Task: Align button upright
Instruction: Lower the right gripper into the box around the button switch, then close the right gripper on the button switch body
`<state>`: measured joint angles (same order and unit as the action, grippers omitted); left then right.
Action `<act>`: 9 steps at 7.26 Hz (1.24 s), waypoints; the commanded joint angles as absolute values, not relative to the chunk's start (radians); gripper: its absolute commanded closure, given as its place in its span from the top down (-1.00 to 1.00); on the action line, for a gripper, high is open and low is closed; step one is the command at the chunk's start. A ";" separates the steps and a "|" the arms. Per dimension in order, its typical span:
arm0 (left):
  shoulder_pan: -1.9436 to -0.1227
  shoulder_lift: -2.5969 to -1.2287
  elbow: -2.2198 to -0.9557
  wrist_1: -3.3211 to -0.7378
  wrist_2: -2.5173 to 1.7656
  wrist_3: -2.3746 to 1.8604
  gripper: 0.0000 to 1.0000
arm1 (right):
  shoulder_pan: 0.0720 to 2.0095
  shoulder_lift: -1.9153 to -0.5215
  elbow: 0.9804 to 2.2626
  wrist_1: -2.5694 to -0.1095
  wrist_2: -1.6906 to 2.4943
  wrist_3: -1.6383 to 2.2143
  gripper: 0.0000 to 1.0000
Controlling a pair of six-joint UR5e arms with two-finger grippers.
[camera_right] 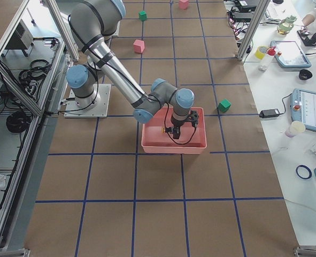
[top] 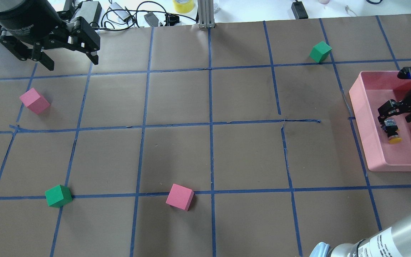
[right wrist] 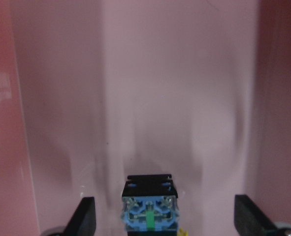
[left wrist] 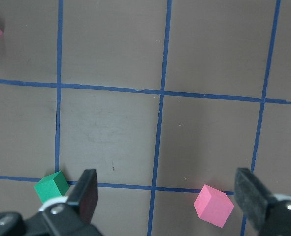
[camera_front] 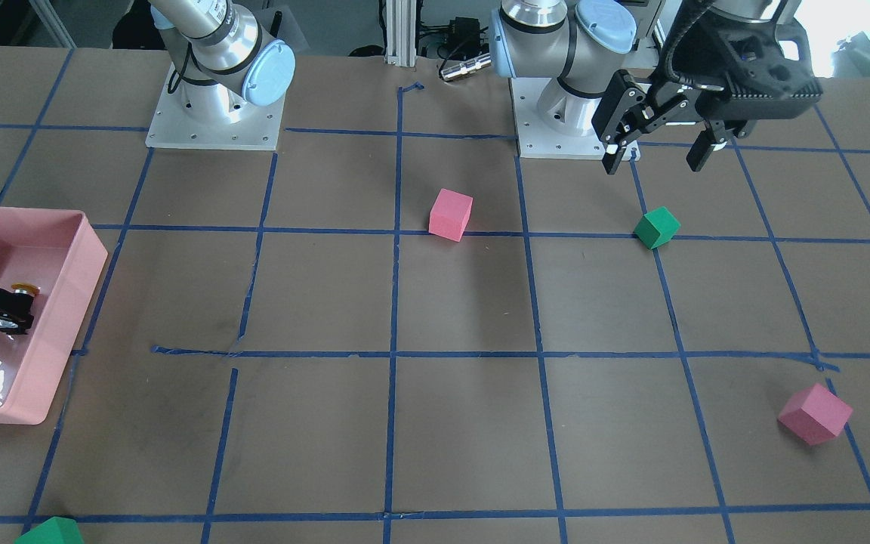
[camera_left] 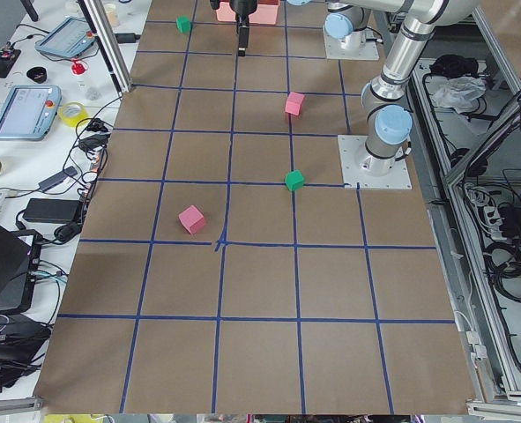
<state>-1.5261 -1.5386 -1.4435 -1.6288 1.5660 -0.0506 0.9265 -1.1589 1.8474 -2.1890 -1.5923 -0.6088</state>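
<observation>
In the pink tray [top: 360, 114] our right gripper [right wrist: 167, 219] straddles the toppled button [top: 392, 132], fingers [right wrist: 86, 219] wide, likely poised to clamp and right it; our left gripper [left wrist: 168, 194] hangs outside, wide

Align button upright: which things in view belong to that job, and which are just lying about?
Job in hand:
- button, inside the pink tray
- right claw, open on either side of the button

Lying about:
- far pink cube
- near pink cube
- far green cube
- near green cube
- left claw, open, holding nothing
</observation>
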 commanded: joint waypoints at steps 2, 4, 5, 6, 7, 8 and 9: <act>-1.526 -1.539 -1.443 -1.628 1.566 -0.051 1.00 | 0.927 -1.161 1.879 -2.189 -1.597 -0.607 1.00; -1.525 -1.537 -1.443 -1.629 1.566 -0.051 1.00 | 0.922 -1.161 1.881 -2.189 -1.597 -0.614 0.70; -1.525 -1.537 -1.445 -1.628 1.566 -0.051 1.00 | 0.922 -1.163 1.879 -2.189 -1.617 -0.614 0.29; -1.525 -1.537 -1.443 -1.628 1.565 -0.051 1.00 | 0.922 -1.163 1.878 -2.181 -1.620 -0.614 -0.40; -1.526 -1.531 -1.443 -1.641 1.569 -0.051 1.00 | 0.922 -1.163 1.872 -2.175 -1.618 -0.614 -0.70; -1.525 -1.535 -1.443 -1.638 1.560 -0.051 1.00 | 0.922 -1.166 1.864 -2.172 -1.618 -0.609 -0.82; -1.525 -1.534 -1.443 -1.638 1.562 -0.051 1.00 | 0.922 -1.193 1.862 -2.172 -1.615 -0.609 -0.93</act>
<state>-1.5252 -1.5344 -1.4435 -1.6375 1.5629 -0.0506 0.9220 -1.1707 1.8670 -2.1742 -1.6175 -0.6106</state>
